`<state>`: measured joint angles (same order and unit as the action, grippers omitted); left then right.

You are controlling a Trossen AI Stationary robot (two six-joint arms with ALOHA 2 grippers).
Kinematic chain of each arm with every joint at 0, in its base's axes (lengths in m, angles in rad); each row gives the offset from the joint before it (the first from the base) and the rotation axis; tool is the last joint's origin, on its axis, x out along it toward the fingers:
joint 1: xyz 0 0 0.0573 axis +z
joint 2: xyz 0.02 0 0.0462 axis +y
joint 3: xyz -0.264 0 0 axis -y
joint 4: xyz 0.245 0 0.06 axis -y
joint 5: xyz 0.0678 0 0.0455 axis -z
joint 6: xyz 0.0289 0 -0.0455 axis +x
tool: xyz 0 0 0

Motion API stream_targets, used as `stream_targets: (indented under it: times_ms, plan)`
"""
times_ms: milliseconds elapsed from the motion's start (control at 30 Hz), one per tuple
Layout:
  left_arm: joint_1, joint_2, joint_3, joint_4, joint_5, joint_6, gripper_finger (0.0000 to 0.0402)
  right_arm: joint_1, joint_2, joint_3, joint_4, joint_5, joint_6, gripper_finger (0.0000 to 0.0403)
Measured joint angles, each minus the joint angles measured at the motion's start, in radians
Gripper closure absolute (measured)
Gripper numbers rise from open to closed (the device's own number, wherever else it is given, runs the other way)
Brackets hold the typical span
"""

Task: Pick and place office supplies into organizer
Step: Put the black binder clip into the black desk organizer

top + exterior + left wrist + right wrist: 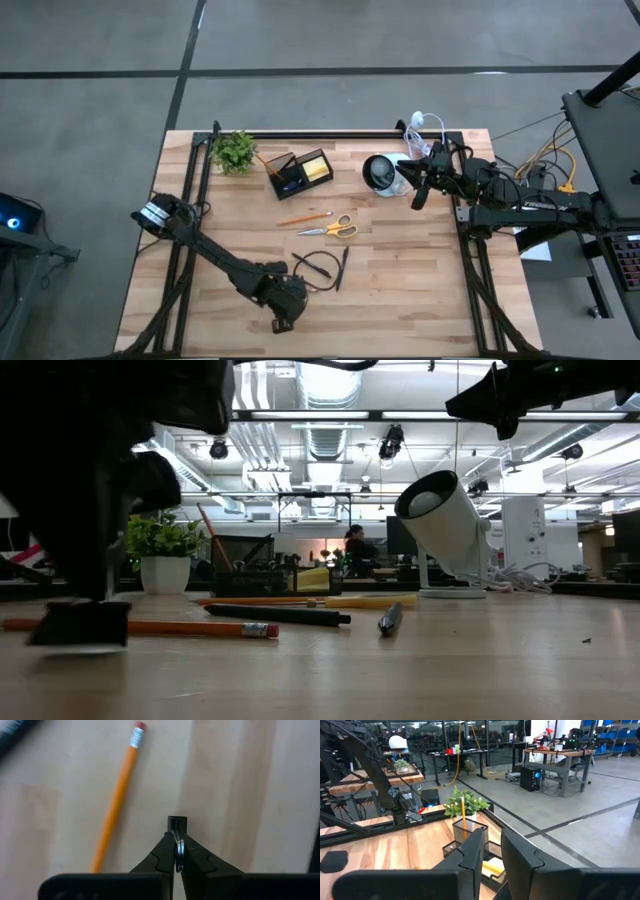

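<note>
My left gripper stands near the table's near edge, pointing steeply down, shut on a small black binder clip. Beside it lies an orange pencil with its eraser end away from the gripper. A second pencil, the yellow-handled scissors and a dark pen lie flat mid-table. The black organizer stands at the far side with a pencil upright in it. My right gripper waits level above the far right, nearly shut, nothing between its fingers. My left gripper pinches the clip's silver wire handles between its two fingertips, coming from above and pointing steeply down. The clip's black body sticks out past the fingertips, down at the tabletop; whether it rests there or hangs just clear I cannot tell.
A white round lamp-like cup and a white coiled cable stand at the far right. A small green plant sits left of the organizer. A dark looped cord hangs from my left arm above the pen.
</note>
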<state>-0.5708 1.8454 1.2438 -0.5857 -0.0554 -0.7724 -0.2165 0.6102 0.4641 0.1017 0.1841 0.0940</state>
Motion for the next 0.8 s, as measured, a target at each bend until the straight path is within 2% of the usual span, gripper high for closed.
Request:
stream_targets:
  times_ms: [200,467,800]
  plan:
    - [0.059,-0.047,-0.009,-0.077,-0.013,0.096,0.0401,0.0,0.0,0.0,0.001,0.0,0.003,0.0344]
    - [0.134,-0.113,-0.02,-0.149,-0.088,0.174,0.0401,0.0,-0.001,0.0,0.001,0.0,0.003,0.0344]
    - [0.229,-0.238,-0.113,-0.167,-0.111,0.186,0.0401,0.0,-0.001,0.0,0.001,0.0,0.002,0.0344]
